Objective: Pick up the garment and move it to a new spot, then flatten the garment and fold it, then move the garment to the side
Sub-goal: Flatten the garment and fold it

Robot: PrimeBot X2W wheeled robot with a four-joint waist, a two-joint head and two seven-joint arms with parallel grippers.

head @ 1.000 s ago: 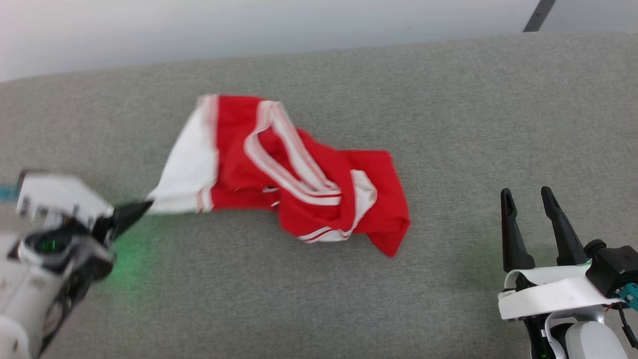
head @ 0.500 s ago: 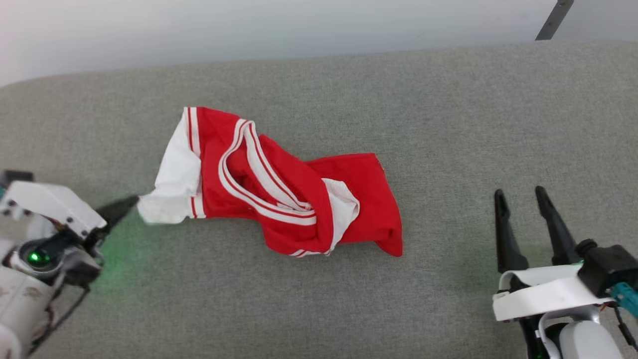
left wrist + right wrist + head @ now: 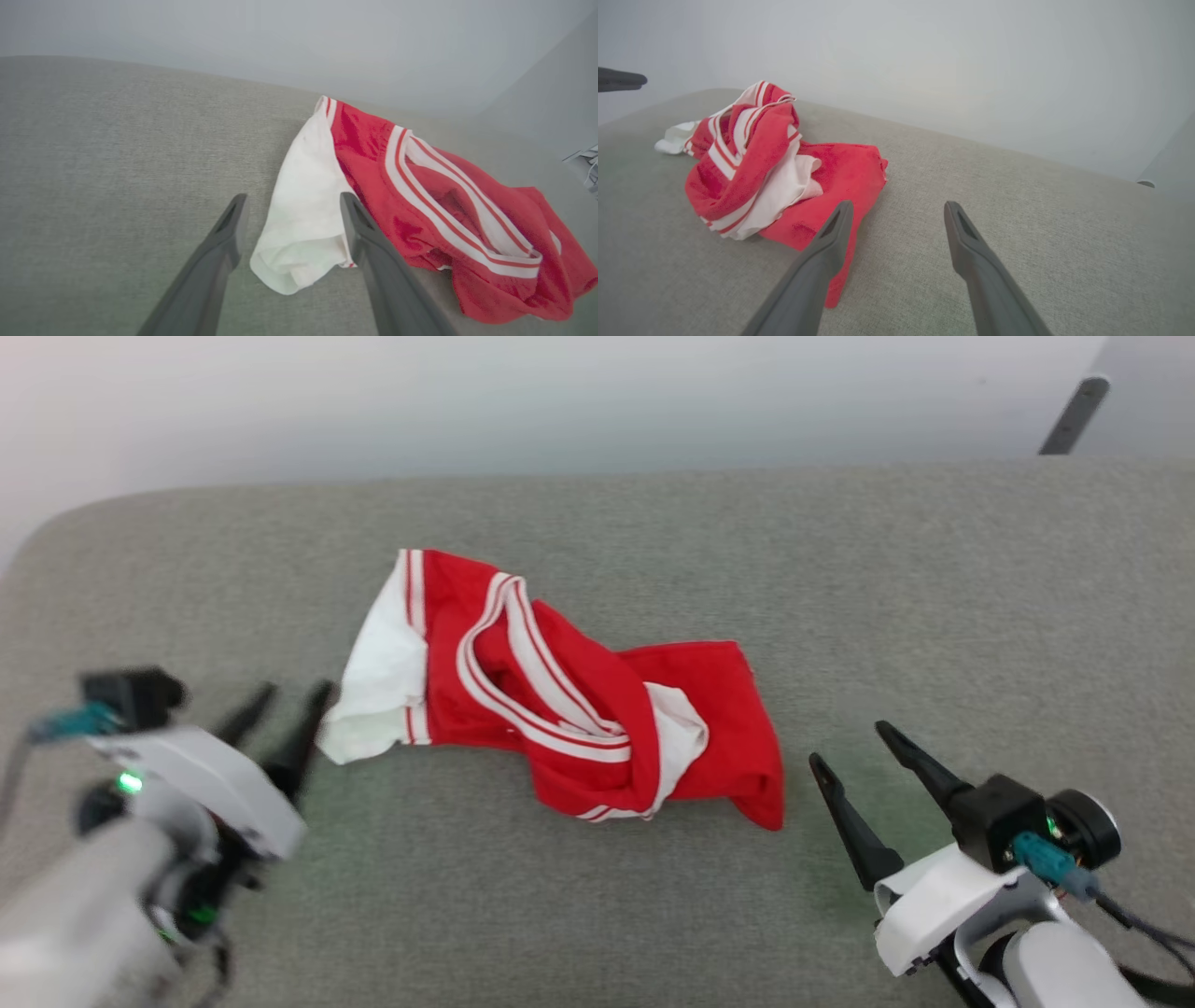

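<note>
Both left gripper [image 3: 299, 689] and right gripper [image 3: 848, 744] gape empty; we judge the garment [image 3: 709, 681] light, limp, best pinched at its white corner [image 3: 378, 709].

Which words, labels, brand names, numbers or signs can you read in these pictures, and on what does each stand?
There is no readable text.
The garment shows only red cloth, white panels and striped trim, with no lettering.
The left gripper, blurred in the head view, and the right gripper bear no legible marks.
The grey surface is unprinted.
</note>
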